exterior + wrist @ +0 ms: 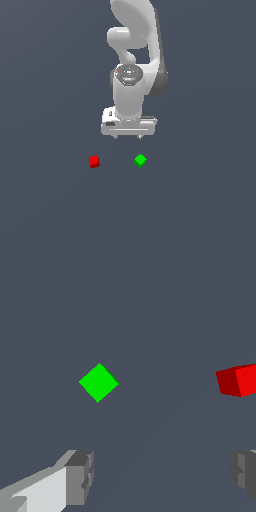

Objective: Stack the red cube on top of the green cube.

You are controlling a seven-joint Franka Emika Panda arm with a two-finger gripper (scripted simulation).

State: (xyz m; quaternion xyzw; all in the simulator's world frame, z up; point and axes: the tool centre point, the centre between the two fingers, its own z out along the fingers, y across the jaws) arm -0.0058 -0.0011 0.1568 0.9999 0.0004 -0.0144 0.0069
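Now the fingers (162,478) stand wide apart, holding nothing, above the table (50,210). Red cube (94,161) sits well apart from the green cube (140,160), on the exterior view's left. Probably light and rigid; pinch its opposite flat faces.

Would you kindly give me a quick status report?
End effector open, empty. Red cube and green cube apart on floor, unstacked. Nothing between them.

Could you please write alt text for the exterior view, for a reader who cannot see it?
A white robot arm holds its open gripper above a plain grey floor; the red cube and green cube sit apart, untouched.
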